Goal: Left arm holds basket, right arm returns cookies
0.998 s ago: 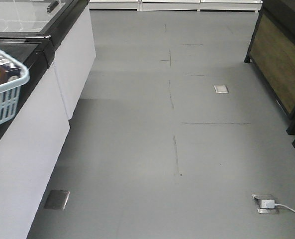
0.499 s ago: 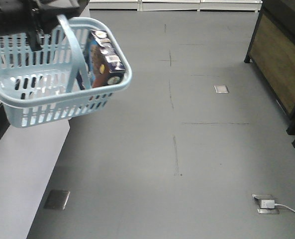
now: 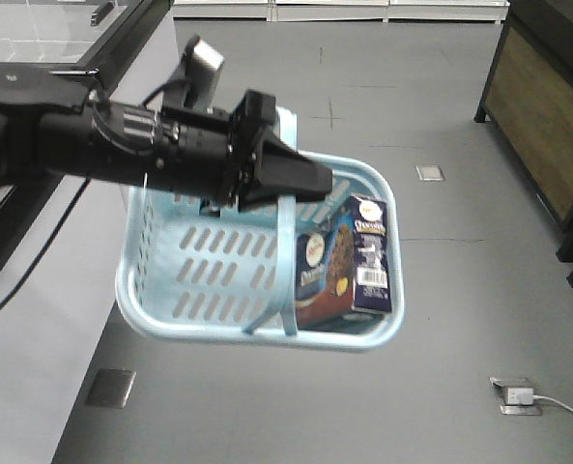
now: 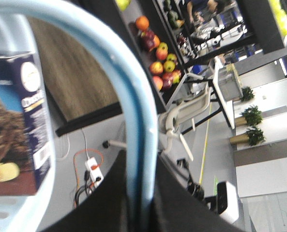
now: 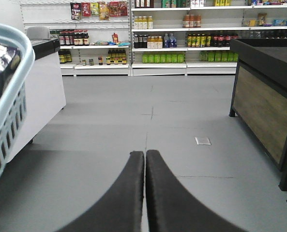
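Shows the light blue basket [image 3: 170,246] hung mid-frame over the grey floor [image 3: 460,319], clear of the white-sided cabinet [image 3: 35,367] at the left edge. Carried by the left arm [image 3: 112,145], reaching in from the upper left, jaws clamped tight on the crown of the looped handle [image 3: 286,253]; confirmed in the left wrist view, the handle running down between two dark jaws at bottom centre. Gripped at the handle's top, probably to hang the basket roughly level with its mouth open upward for access. Places the cookies carton [image 3: 349,266] upright inside the basket, against the right-hand end wall, barcode side turned toward the lower right of the frame. Shows the right arm [image 5: 145,157] at bottom centre of its own wrist view, jaws pressed fully together and gripping nothing, well apart from the basket at that frame's left edge. Judged not yet begun: lifting out the carton. Likely calls for parting those jaws before reaching over the rim.
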### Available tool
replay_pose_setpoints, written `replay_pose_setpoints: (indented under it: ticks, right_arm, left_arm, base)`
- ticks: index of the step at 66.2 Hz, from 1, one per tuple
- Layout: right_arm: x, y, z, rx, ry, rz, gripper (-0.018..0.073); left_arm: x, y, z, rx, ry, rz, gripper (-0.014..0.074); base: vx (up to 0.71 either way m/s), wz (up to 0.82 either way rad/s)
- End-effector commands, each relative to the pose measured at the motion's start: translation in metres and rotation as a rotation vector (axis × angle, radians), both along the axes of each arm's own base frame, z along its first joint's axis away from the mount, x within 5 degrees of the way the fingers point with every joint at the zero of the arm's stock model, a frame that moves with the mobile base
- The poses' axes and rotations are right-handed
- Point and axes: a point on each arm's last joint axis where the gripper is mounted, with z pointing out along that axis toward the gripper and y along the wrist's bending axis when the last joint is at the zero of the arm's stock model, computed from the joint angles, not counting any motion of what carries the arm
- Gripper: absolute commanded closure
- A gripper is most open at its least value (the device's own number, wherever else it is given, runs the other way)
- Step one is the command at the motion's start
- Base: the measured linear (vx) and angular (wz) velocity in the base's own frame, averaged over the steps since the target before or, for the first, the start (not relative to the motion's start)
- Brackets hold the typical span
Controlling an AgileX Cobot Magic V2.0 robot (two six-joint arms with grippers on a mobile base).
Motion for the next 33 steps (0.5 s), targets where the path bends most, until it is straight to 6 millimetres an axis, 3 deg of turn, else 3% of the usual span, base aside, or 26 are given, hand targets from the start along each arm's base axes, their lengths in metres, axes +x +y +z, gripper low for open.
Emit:
replay_pose_setpoints:
  ticks: [1, 11, 22, 33]
  right_arm:
    - [-0.001, 0.000, 0.008, -0.013, -0.088, 0.003, 0.0568]
    - [-0.001, 0.000, 0.008, -0.013, -0.088, 0.003, 0.0568]
    - [-0.001, 0.000, 0.008, -0.013, -0.088, 0.003, 0.0568]
    - [-0.001, 0.000, 0.008, -0.013, -0.088, 0.003, 0.0568]
  left_arm:
    - [-0.023, 0.003, 0.016, -0.091, -0.035, 0.071, 0.0604]
    - [-0.050, 0.003, -0.018, -0.192, 0.048, 0.123, 0.0604]
    - [-0.082, -0.011, -0.063, -0.096, 0.119, 0.039, 0.0604]
    - [-0.101, -0.024, -0.073, -0.063, 0.124, -0.021, 0.0604]
  base:
    - [0.00, 0.00]
    - [0.00, 0.00]
    - [0.00, 0.00]
    - [0.00, 0.00]
